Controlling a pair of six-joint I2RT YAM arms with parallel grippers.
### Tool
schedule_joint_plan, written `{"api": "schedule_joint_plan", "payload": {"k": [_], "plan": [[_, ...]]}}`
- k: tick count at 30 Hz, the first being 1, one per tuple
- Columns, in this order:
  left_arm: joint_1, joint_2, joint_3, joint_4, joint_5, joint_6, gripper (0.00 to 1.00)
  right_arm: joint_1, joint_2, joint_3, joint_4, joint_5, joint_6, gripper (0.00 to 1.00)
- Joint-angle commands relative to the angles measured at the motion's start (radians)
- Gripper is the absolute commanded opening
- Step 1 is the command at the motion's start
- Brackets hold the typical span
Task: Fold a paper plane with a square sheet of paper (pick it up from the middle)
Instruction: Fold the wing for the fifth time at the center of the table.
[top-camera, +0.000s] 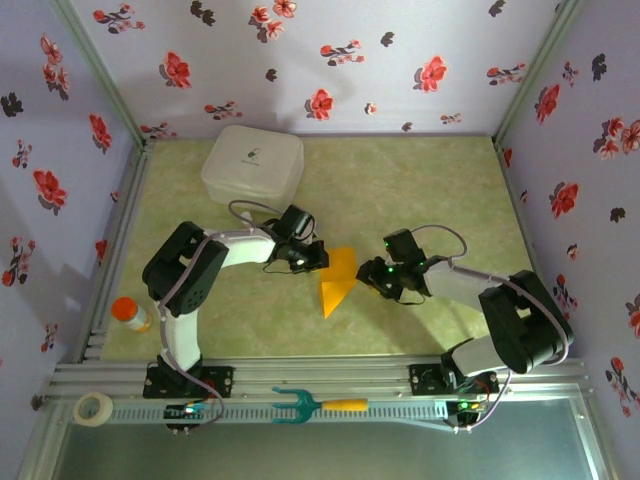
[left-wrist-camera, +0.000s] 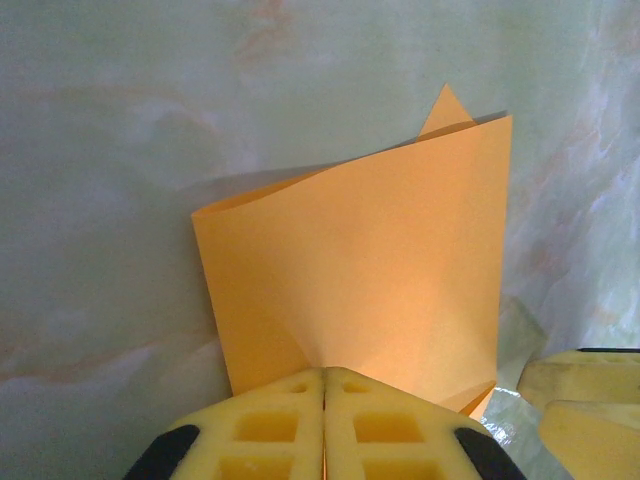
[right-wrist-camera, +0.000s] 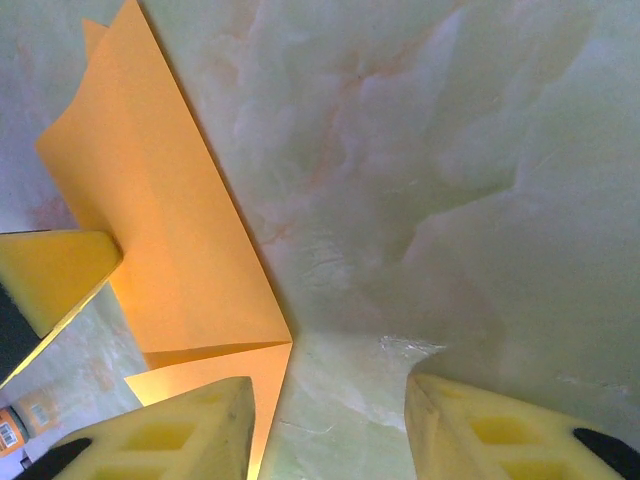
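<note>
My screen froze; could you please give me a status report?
Left gripper shut on the paper plane. Right gripper open at its edge. White box, bottle stand well aside.

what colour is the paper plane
The paper plane is plain orange-yellow, clearest in the left wrist view.

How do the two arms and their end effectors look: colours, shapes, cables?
The left arm and right arm have black joints, white links and looping grey cables. The left end effector and right end effector have yellow fingers with square hollows.
</note>
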Motion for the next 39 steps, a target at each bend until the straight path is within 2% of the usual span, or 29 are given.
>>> {"api": "schedule_joint_plan", "payload": {"k": [1, 11, 25, 28, 31, 34, 39], "plan": [[-0.002, -0.014, -0.023, -0.034, -0.003, -0.003, 0.09, 0.013, 0.013, 0.007, 0.102, -0.055, 0.004, 0.42], [-0.002, -0.014, -0.023, -0.032, -0.003, -0.005, 0.08, 0.013, 0.033, -0.006, 0.128, -0.061, 0.019, 0.42], [-0.002, -0.02, -0.026, -0.028, -0.003, -0.009, 0.08, 0.012, 0.088, -0.058, 0.34, -0.113, 0.12, 0.42], [-0.001, -0.02, -0.024, -0.031, -0.002, -0.008, 0.08, 0.01, 0.062, -0.063, 0.318, -0.098, 0.126, 0.42], [-0.001, -0.023, -0.027, -0.028, -0.003, -0.009, 0.08, 0.004, 0.033, -0.05, 0.214, -0.04, 0.088, 0.42], [-0.002, -0.02, -0.029, -0.027, -0.004, -0.009, 0.09, 0.002, 0.024, -0.049, 0.206, -0.03, 0.08, 0.42], [-0.001, -0.022, -0.027, -0.026, -0.003, -0.011, 0.09, -0.002, 0.053, -0.066, 0.337, -0.095, 0.125, 0.43]]}}
